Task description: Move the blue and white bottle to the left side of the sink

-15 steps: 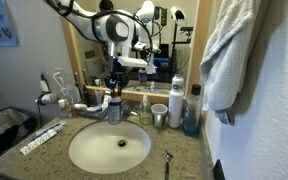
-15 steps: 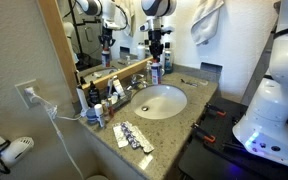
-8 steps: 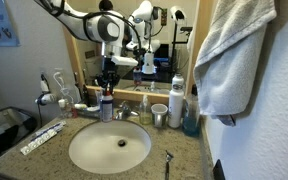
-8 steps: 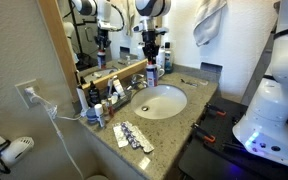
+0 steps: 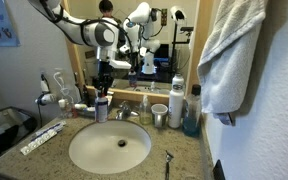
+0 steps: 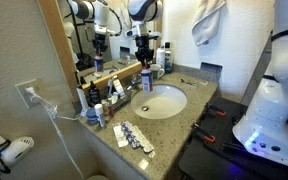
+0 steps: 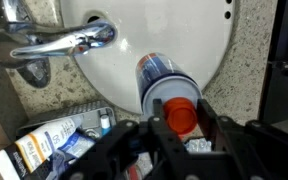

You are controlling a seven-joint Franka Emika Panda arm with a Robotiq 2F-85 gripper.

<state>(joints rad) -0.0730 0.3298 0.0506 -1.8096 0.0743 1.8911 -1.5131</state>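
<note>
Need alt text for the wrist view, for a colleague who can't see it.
The end effector grips the blue and white bottle by its orange top, seen against the edge of the white sink. The chrome faucet lies at upper left, with speckled counter around.

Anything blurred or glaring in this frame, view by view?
Wrist view: the gripper near the lens is blurred, the blue and white bottle it holds sharper, glare on the chrome faucet. In an exterior view, the close towel is soft.
</note>
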